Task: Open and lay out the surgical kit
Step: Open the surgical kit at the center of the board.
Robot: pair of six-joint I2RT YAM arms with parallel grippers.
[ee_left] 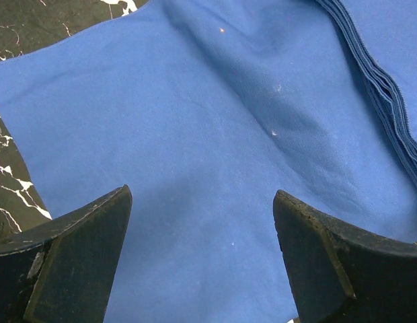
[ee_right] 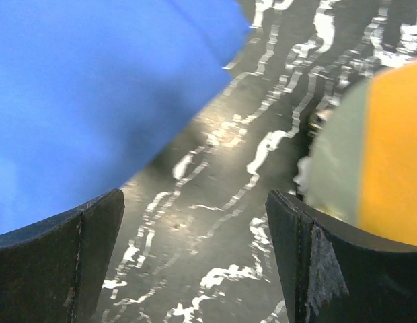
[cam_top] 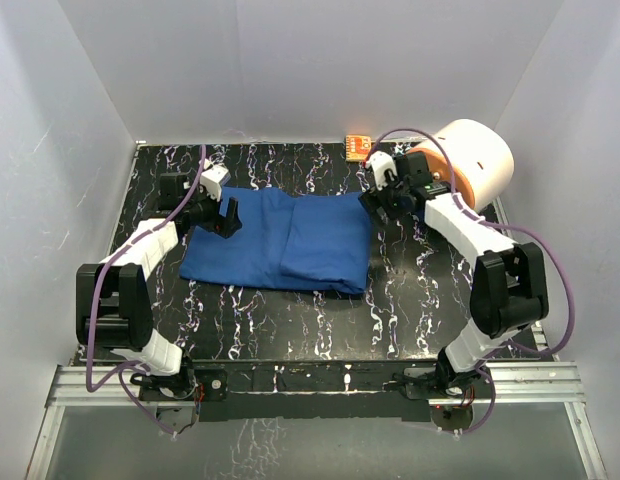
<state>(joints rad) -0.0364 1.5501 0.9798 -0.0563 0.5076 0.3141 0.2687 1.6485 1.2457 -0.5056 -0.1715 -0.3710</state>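
Presently, the surgical kit (cam_top: 280, 240) lies folded shut in its royal-blue cloth at the middle of the black, white-veined surface (cam_top: 290, 330). Whatever is inside is hidden by the cloth. A fold line runs front to back a little right of the kit's centre, and the left wrist view shows stacked hemmed edges along the kit's upper right.

The left pincer (cam_top: 226, 216) sits over the kit's far-left corner. Its jaws are spread wide, with only blue cloth showing between them. I cannot tell whether the fingers touch the cloth.

The right pincer (cam_top: 378, 198) is just off the kit's far-right corner, its jaws likewise apart and holding nothing. Its wrist view shows bare surface between the fingers, with the kit's corner to their left.

Right of the kit, beyond the right pincer, a big white-and-orange cylinder (cam_top: 472, 160) lies on its side. Behind the kit's far-right corner, near the back wall, a small orange box (cam_top: 357, 146) rests on the surface.
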